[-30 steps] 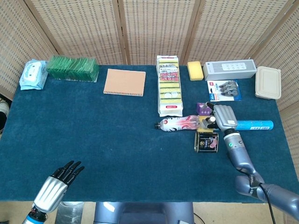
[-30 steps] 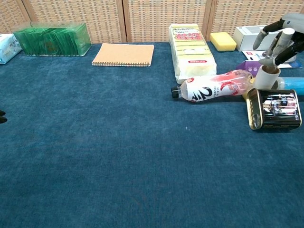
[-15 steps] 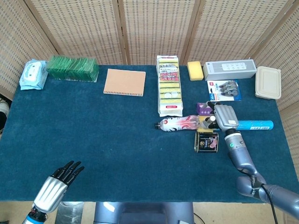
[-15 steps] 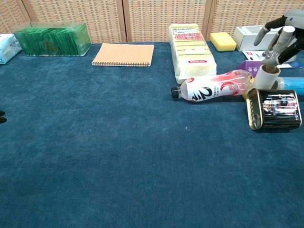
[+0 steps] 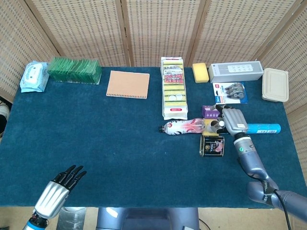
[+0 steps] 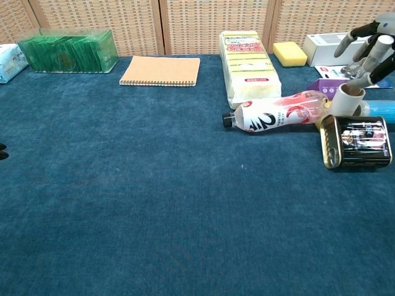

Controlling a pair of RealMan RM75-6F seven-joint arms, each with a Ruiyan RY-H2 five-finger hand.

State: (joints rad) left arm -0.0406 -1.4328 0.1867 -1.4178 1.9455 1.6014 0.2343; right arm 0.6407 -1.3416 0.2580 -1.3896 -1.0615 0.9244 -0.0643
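My right hand point(image 5: 231, 120) hovers with its fingers spread just above a small white cylinder point(image 6: 347, 98) and has a clear tube between its fingers; in the chest view the same hand point(image 6: 374, 50) shows at the top right edge. Around the cylinder lie a pink-labelled bottle point(image 5: 184, 126) on its side, a black tin can point(image 5: 212, 144), a purple box point(image 5: 208, 111) and a blue tube point(image 5: 262, 128). My left hand point(image 5: 59, 189) is at the near left table edge, fingers stretched out and empty.
Along the far edge sit a wipes pack point(image 5: 34, 76), a green box point(image 5: 74, 70), an orange notebook point(image 5: 127, 84), a long sponge pack point(image 5: 173, 88), a yellow sponge point(image 5: 200, 72), a white box point(image 5: 236, 71), a blister pack point(image 5: 231, 92) and a lidded container point(image 5: 275, 85).
My right hand has drifted slightly to the right and a little up from the white cylinder. The left hand has not moved.
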